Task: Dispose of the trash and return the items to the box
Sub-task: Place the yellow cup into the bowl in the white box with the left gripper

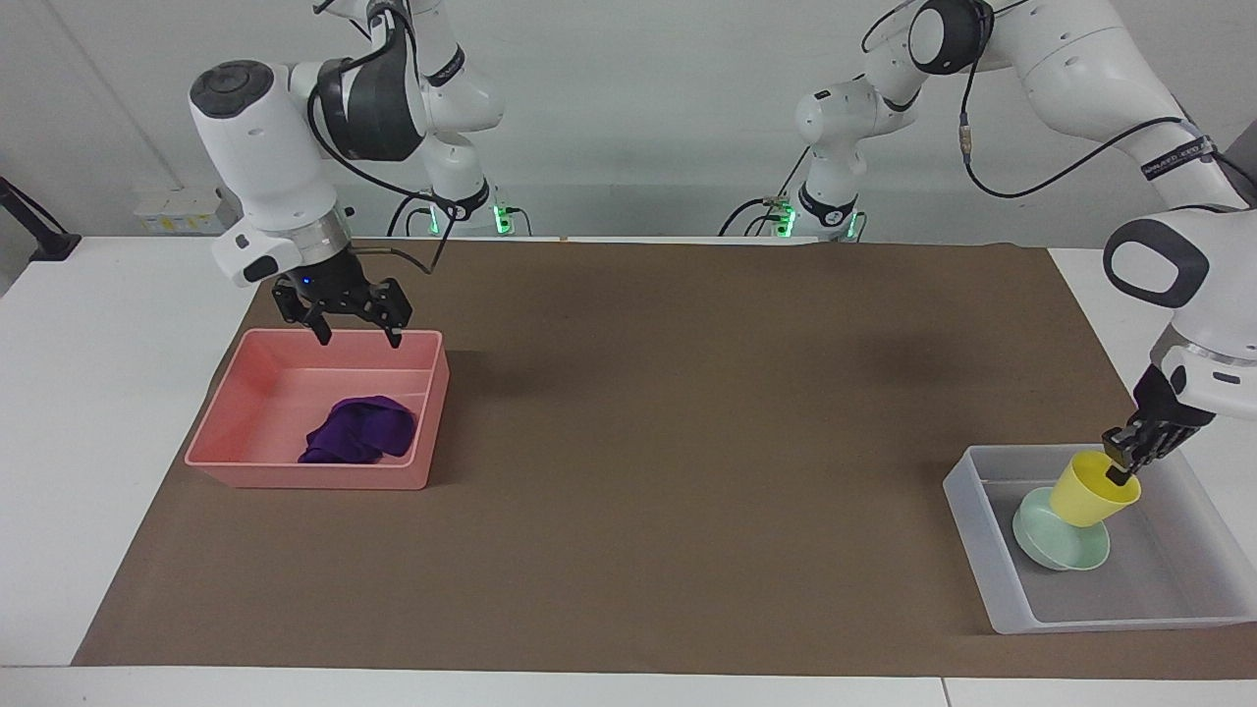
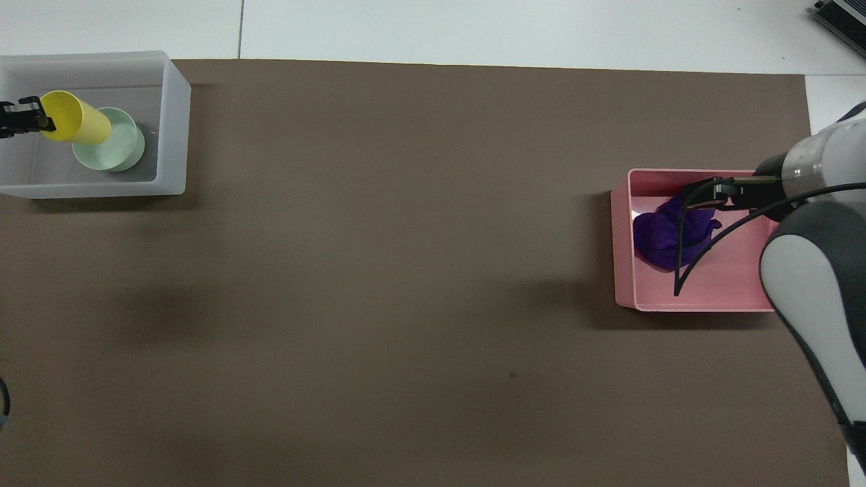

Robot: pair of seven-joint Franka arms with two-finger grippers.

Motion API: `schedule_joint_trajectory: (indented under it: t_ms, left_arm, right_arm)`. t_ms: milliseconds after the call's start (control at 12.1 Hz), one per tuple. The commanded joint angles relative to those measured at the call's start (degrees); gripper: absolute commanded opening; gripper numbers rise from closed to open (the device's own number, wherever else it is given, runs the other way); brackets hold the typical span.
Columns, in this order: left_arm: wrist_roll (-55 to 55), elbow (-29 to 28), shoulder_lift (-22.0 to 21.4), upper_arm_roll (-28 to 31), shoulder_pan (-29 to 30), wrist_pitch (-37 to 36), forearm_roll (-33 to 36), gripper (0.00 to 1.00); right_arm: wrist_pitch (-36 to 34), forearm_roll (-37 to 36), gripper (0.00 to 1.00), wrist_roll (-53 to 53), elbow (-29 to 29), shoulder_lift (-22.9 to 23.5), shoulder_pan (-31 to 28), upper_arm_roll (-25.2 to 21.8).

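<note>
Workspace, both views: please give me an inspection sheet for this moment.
Surface: brown mat on a white table.
Job's things: purple cloth in the pink bin; green bowl in the translucent box; yellow cup tilted over the bowl.
Clutter: black ridged object at the overhead view's top right corner.
Grippers: left pincer shut on the cup's rim; right pincer open, empty, over the pink bin.
Cables: black cable hangs from the right arm.
Surroundings: white wall.
</note>
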Motion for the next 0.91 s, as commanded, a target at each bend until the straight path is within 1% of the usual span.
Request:
schedule_joint_trajectory:
  t_ms: [0, 82, 165, 247, 330, 412, 495, 659, 824]
  left_arm:
    - [1.1, 3.9, 4.0, -0.6, 1.2, -0.9, -1.5, 0.00]
    - [1.1, 3.7, 4.9, -0.6, 1.2, -0.1, -1.5, 0.00]
    - [1.1, 3.2, 4.9, -0.5, 1.2, 0.4, -1.4, 0.00]
    - [1.1, 2.2, 4.8, -0.5, 0.6, 1.1, -1.5, 0.00]
    - [1.1, -0.1, 4.5, -0.5, 0.5, 2.5, -1.5, 0.00]
    - [1.0, -1.1, 4.5, -0.5, 0.5, 3.7, -1.5, 0.00]
    - [1.0, -1.5, 4.7, -0.5, 0.5, 4.3, -1.5, 0.00]
    - [0.7, -3.3, 4.8, -0.4, 0.8, 7.3, -1.4, 0.00]
    - [0.5, -4.2, 4.7, -0.3, 1.0, 8.2, -1.4, 0.00]
  right_arm:
    - [-5.5, -0.6, 1.00, 1.0, 5.0, -0.7, -0.8, 0.0]
    - [-6.7, -0.6, 1.00, 0.9, 5.0, -2.2, -0.9, -0.4]
    - [-8.4, -0.6, 1.00, 0.9, 5.1, -3.5, -1.4, -0.4]
    - [-10.3, -0.6, 1.00, 0.8, 5.2, -4.4, -1.7, -0.5]
    - [-12.5, -0.4, 1.00, 0.7, 6.2, -4.8, -2.0, -0.6]
    - [-16.8, 0.1, 1.00, 0.7, 10.0, -4.7, -3.1, -0.4]
    - [-19.1, 0.2, 1.00, 0.8, 11.8, -4.3, -3.5, -0.4]
    - [-18.1, 0.2, 1.00, 0.9, 8.4, -5.6, -3.9, -0.4]
    - [-17.0, 0.2, 1.00, 0.6, 5.6, -7.0, -3.8, -0.4]
